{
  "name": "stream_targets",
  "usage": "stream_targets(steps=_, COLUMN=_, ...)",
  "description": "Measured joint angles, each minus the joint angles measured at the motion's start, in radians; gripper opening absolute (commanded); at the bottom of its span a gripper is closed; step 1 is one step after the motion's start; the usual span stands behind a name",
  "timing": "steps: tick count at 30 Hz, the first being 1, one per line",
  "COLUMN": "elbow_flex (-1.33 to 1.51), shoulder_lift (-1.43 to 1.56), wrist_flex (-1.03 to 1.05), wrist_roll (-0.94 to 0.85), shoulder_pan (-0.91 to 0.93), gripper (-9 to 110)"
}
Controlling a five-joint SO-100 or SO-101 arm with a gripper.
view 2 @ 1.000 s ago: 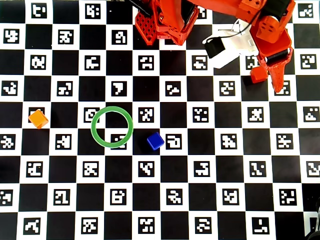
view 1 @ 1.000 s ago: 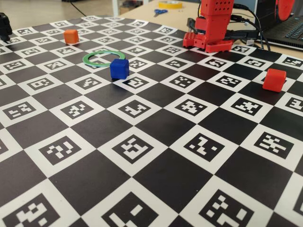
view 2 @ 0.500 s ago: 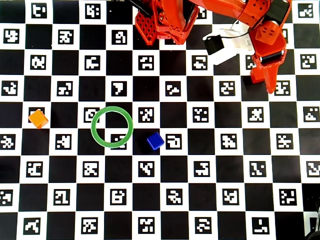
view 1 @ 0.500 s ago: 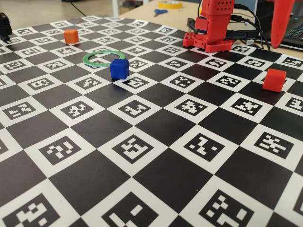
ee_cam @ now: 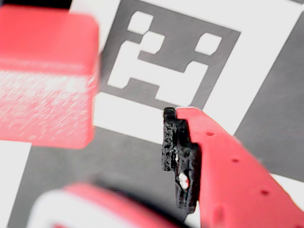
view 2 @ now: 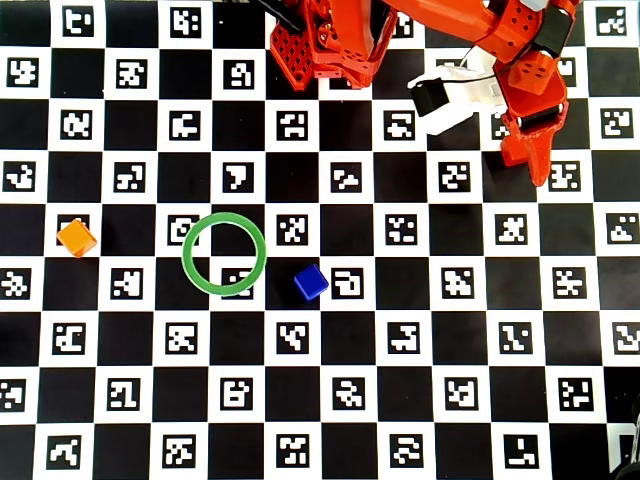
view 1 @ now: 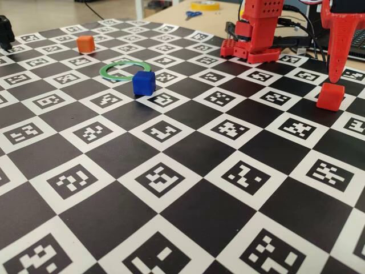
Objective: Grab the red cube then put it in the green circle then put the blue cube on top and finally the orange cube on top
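The red cube (view 1: 330, 96) sits on the checkered board at the right of the fixed view. It fills the upper left of the wrist view (ee_cam: 45, 80). My red gripper (view 1: 334, 79) hangs point-down just above it, open and empty. In the wrist view the gripper (ee_cam: 118, 161) shows board between its jaws, and the cube lies beyond the fingertips (ee_cam: 171, 137), not between them. In the overhead view the red cube shows beside the gripper's finger. The green circle (view 1: 101, 71) (view 2: 185, 253) lies empty. The blue cube (view 1: 144, 83) (view 2: 311, 282) stands just right of it. The orange cube (view 1: 85, 43) (view 2: 77, 237) sits far left.
The arm's red base (view 1: 256, 34) (view 2: 325, 45) stands at the board's back edge. Scissors (view 1: 193, 14) and a tape roll (view 1: 205, 5) lie on the table behind the board. A black object (view 1: 5, 31) sits at the far left edge.
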Motion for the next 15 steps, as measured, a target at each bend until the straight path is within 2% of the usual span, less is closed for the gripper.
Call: stream_targets(steps=15, elbow_flex=0.0, shoulder_lift=-0.107, wrist_flex=-0.118, wrist_roll=-0.002, shoulder_pan=0.0, gripper=49)
